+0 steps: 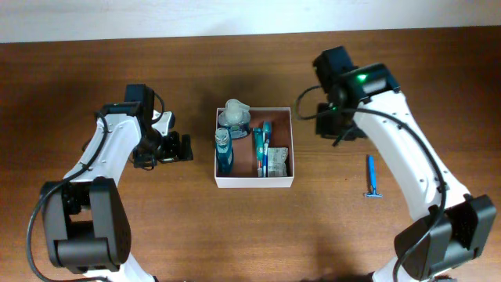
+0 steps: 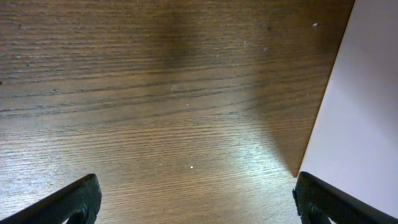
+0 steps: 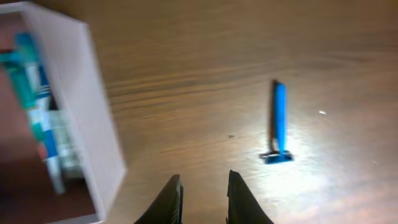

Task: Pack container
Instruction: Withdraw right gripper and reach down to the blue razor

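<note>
Right gripper fingers, cut off, stand narrowly parted, empty; left gripper spread wide; blurred razor outside container.

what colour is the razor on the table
The razor is blue; it shows best in the right wrist view.

From overhead my table is evenly, softly lit, my left wrist view shows white glare on the near wood and shadow far, and my right wrist view is blurred, with glare around the blue razor.
</note>
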Robot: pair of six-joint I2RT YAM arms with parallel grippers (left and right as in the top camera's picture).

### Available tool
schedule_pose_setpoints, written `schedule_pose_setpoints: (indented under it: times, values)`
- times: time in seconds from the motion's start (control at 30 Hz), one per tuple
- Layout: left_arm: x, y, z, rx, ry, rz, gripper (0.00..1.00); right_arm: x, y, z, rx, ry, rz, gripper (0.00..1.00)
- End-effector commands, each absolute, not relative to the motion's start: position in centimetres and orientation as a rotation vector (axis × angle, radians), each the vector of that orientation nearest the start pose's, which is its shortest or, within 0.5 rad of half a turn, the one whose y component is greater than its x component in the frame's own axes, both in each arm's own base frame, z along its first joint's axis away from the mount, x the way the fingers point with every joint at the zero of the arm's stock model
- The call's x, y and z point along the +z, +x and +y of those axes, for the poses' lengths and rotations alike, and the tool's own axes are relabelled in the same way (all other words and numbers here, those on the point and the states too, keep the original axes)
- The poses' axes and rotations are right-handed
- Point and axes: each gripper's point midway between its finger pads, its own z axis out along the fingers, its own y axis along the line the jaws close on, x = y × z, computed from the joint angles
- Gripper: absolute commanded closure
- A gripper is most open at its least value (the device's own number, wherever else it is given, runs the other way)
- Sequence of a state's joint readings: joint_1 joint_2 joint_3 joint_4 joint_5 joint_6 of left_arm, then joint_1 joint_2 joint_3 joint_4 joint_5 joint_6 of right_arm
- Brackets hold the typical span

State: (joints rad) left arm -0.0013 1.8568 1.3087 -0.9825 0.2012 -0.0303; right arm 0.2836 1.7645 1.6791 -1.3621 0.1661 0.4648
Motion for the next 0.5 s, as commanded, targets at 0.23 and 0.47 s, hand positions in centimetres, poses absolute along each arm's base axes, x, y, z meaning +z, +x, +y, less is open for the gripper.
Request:
schedule_pose_setpoints:
  times: [0.23, 0.47]
  values:
    - [4.8, 34.4, -3.3, -0.313, -0.049, 3.089, 0.01, 14.9, 33.1, 0.4, -0.313, 0.478, 2.989, 0.82]
    - [4.8, 34.4, -3.3, -0.312, -0.049, 3.089, 0.01, 11.3, 31.7, -2.8, -0.324, 0.598, 3.035, 0.82]
